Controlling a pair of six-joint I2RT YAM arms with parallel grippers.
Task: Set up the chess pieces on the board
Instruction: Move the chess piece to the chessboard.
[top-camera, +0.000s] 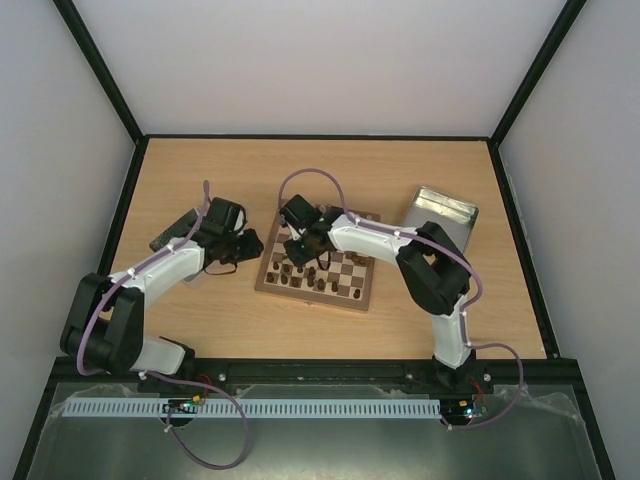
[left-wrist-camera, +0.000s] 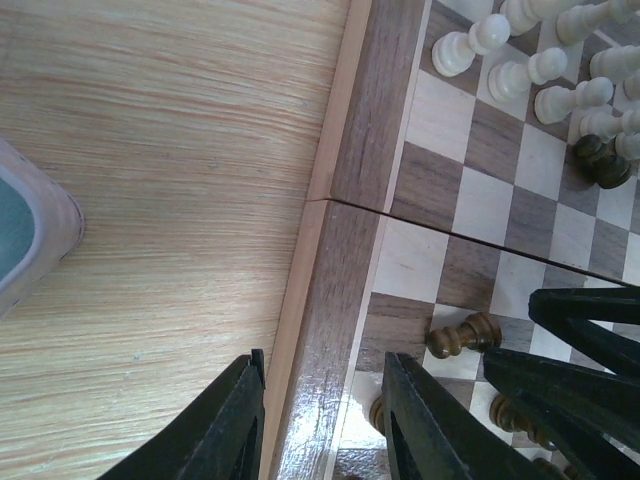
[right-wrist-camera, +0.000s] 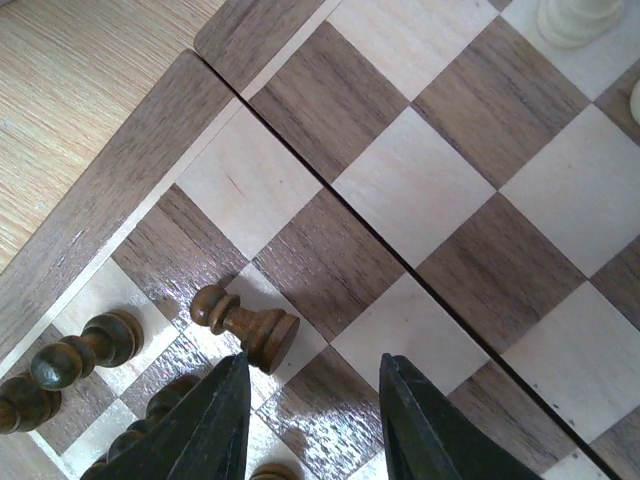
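Right gripper (right-wrist-camera: 315, 375) hangs over the board (right-wrist-camera: 120, 190), jaws parted and empty, a dark pawn (right-wrist-camera: 245, 325) on a square just beside one finger; left gripper (left-wrist-camera: 325, 370), likewise unclenched, straddles the board's border; cream pieces (left-wrist-camera: 500, 70) cluster at the far end.

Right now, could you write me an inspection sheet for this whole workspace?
Surface: light wooden table.
Job's things: board mid-table; light pieces and dark pieces on it, one dark pawn apart.
Clutter: silver tin right of the board, another tin left.
Fingers: left fingers open over the board's edge; right fingers open by the dark pawn.
Cables: purple cables, hanging in loose loops.
Surroundings: white walls, black frame.
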